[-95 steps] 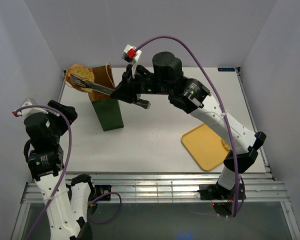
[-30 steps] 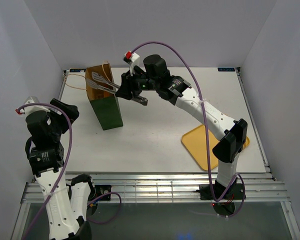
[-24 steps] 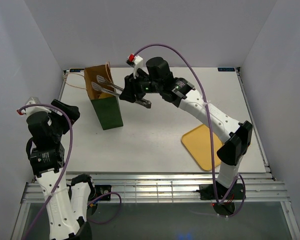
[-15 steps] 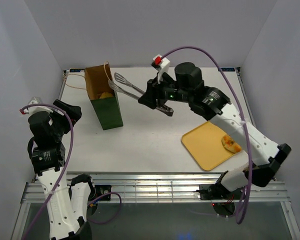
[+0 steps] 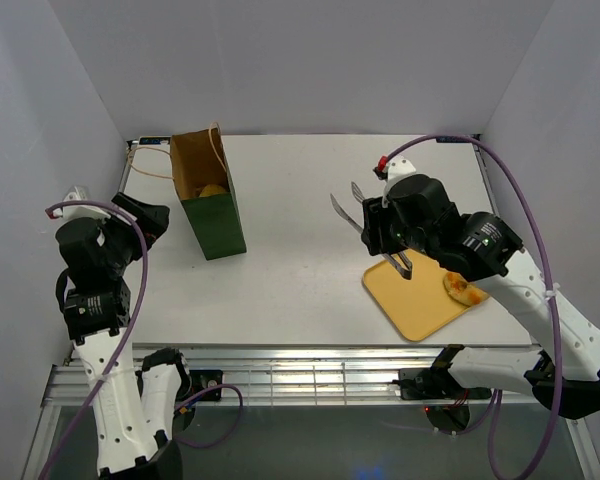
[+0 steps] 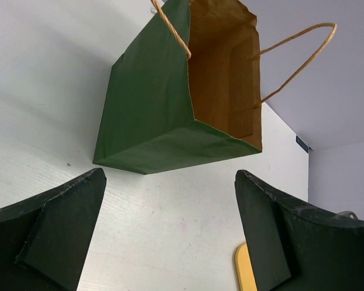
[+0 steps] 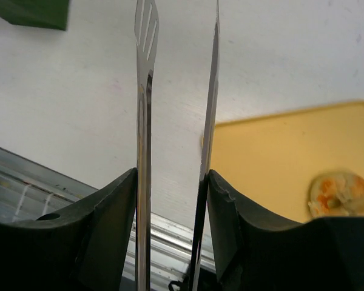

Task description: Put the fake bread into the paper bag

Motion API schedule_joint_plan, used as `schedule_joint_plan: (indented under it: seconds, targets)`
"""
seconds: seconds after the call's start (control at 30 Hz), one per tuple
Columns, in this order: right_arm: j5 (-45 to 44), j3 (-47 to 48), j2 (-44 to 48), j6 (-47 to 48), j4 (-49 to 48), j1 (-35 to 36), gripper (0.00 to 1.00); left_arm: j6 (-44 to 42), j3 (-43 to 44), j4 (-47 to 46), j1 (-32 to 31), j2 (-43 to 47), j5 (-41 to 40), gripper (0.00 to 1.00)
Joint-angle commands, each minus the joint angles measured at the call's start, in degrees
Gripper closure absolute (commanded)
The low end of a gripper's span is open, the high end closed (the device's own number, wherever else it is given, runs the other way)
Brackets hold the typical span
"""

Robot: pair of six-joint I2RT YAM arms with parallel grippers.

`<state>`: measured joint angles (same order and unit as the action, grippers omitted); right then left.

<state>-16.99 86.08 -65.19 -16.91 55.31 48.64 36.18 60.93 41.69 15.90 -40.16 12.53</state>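
Robotics lab test cell: plain white enclosure walls [image 5: 280, 60], white table [image 5: 300, 270], aluminium rail base [image 5: 310, 383].

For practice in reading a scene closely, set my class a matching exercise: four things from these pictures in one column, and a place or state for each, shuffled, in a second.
Column one
1. bag
2. tongs
3. tray
4. left gripper

Column two
A. held in the right gripper, tips empty
B. upright at the far left, bread inside
C. open, holding nothing
D. flat at the near right, one bread piece on it

Pairs: 1-B, 2-A, 3-D, 4-C
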Motion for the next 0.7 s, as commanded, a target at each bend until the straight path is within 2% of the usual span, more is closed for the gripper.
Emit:
schedule_joint_plan:
  seconds: [0.0,0.17,0.3,0.4,0.67]
  targets:
    - [-12.3,0.0,0.8,-7.0,9.7,-1.0,0.46,-0.4,-1.9,-3.0,-0.2,-0.5,4.0,0.02]
    - [-15.5,0.8,-3.5,-11.7,19.5,-5.0,0.46,0.2,-4.4,-5.7,-0.2,-1.5,7.3,0.02]
    - [-10.1,-0.9,-5.0,-11.7,19.5,-11.2,0.47,1.3,-6.9,-8.8,-0.2,-2.3,10.8,0.02]
    - [-8.7,-2.7,-7.0,-12.5,19.5,-12.6,0.48,2.8,-8.9,-11.8,-0.2,-2.8,13.4,0.02]
    - [-12.1,-8.2,-11.3,-12.4,19.6,-17.9,0.49,3.4,-11.1,-15.8,-0.2,-6.6,16.8,0.02]
